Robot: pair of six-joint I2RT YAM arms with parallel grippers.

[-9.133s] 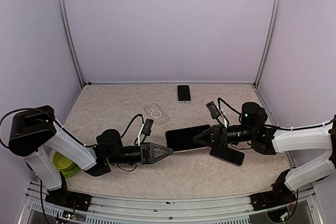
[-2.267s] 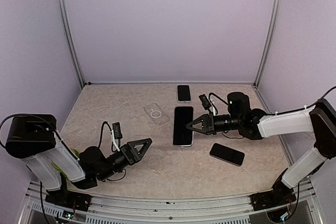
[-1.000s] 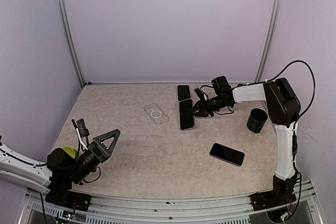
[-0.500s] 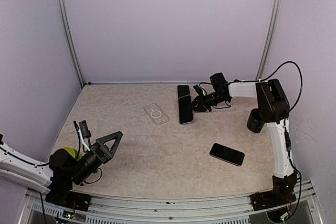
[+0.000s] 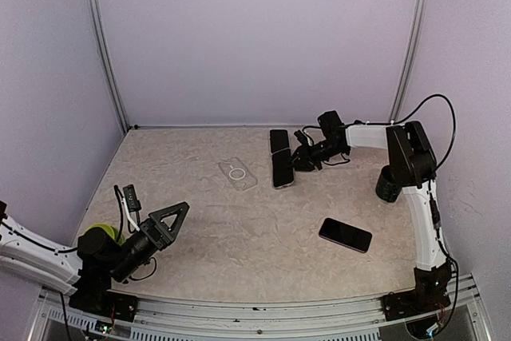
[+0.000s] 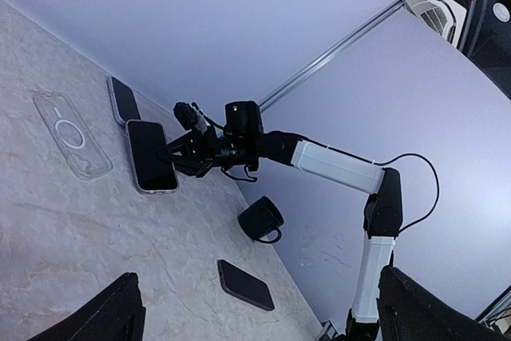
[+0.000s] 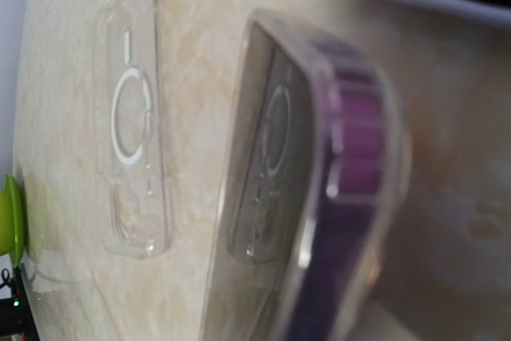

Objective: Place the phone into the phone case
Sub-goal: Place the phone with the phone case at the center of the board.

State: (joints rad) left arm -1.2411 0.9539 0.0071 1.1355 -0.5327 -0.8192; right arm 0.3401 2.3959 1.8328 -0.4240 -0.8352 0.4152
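The clear phone case [image 5: 238, 173] with a white ring lies flat at mid-table, also in the left wrist view [image 6: 70, 135] and the right wrist view [image 7: 136, 133]. To its right lies a black-screened phone [image 5: 281, 167], with my right gripper [image 5: 299, 158] at its right edge. The right wrist view shows that phone [image 7: 351, 157] blurred and very close, purple at the edge, with none of my fingers showing. My left gripper [image 5: 177, 217] hovers open and holds nothing at the near left, far from both.
A second phone [image 5: 278, 140] lies at the back, just behind the first. A dark phone [image 5: 345, 235] lies at the near right. A black mug [image 5: 389, 184] stands by the right wall. A green object [image 5: 100, 233] sits beside the left arm.
The right gripper and the phone at it have shifted well toward the back, up against the second phone. The left arm has moved away to the left.
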